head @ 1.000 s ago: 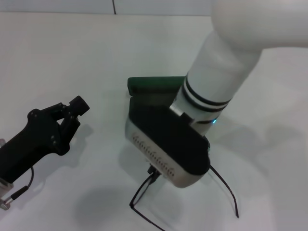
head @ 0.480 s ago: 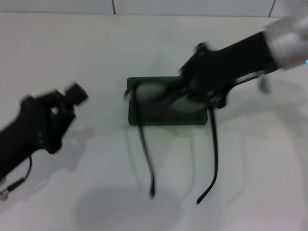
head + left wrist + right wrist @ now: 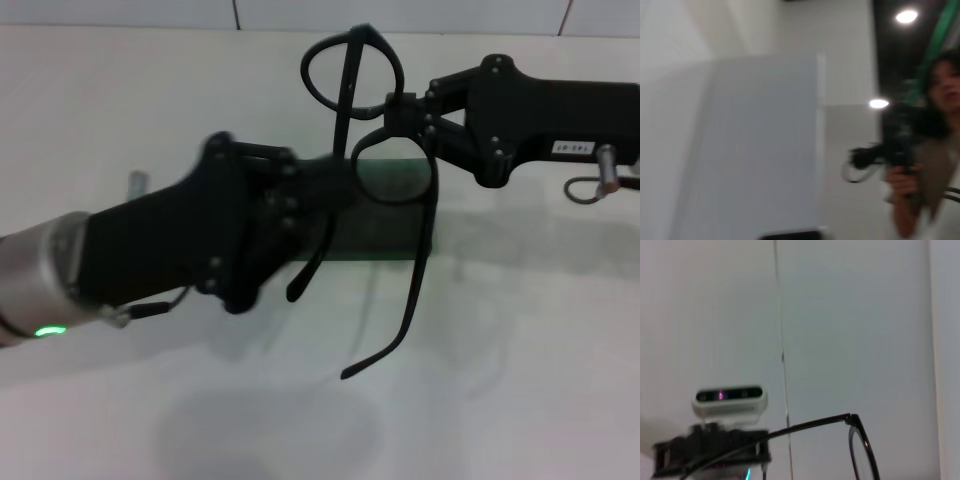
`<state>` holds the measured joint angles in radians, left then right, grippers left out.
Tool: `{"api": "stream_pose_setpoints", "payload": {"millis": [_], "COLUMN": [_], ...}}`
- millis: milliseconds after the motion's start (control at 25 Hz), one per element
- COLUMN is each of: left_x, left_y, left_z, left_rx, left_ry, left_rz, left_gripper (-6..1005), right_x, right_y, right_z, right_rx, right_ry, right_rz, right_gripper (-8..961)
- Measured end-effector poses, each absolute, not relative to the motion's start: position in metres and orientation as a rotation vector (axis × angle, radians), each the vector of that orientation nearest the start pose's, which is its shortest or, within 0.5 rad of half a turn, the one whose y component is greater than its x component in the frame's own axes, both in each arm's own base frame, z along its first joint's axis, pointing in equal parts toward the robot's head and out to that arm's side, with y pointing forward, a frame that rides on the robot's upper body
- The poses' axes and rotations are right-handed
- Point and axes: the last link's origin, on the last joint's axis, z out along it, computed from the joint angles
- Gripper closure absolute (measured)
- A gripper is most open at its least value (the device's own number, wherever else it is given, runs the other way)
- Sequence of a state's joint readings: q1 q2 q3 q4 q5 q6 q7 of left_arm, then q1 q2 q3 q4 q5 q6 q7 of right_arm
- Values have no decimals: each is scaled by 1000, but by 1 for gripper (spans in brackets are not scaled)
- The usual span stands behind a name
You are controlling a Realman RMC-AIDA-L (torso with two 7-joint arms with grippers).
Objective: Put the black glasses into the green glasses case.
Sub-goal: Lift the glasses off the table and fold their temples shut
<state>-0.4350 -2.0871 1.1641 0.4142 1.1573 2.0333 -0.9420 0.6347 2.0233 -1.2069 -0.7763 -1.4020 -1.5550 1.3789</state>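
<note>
Your right gripper (image 3: 400,115), at 1 o'clock, pinches the black glasses (image 3: 375,165) above the green glasses case (image 3: 390,215); the left gripper's (image 3: 300,200) grip can't be told. Only the right wrist view shows a camera (image 3: 730,402).

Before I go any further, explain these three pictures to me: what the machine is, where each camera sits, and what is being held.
It is a two-armed robot. The head view looks down from the robot's head onto a white table. The right tool holds the black glasses in the air by the frame, temple arms hanging. The left tool reaches in beside them, over the green glasses case, which lies on the table partly hidden. The other two pictures come from cameras on the wrists: the right one shows part of the glasses, the left one only the room and a person gripping a black device.
</note>
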Motion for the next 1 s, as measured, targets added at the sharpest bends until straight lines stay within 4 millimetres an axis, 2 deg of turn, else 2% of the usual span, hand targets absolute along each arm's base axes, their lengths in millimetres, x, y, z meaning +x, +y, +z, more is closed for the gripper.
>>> {"api": "stream_pose_setpoints", "payload": {"millis": [120,240,560,1000], "left_x": [-189,-187,-199,-208], "left_y": [258,261,261,268], "left_z": [-4,-7,-13,-23], "left_rx": [-2542,-2539,-2454,-2459], "left_ry": [-11,-29,-146,-242], "left_rz": [-1801,-1813,-1778,-1656], "left_gripper": [962,962,962,963], "right_x": [136,136,131,123], "right_y": [357,356,354,353], "right_z": [-3,-8,-14,-18], "right_rx": [-2855,-2876,-2903,-2930], "right_ry": [126,130,121,96], "right_rz": [1134,1125,1128,1139], "right_gripper": [899,900,900,899]}}
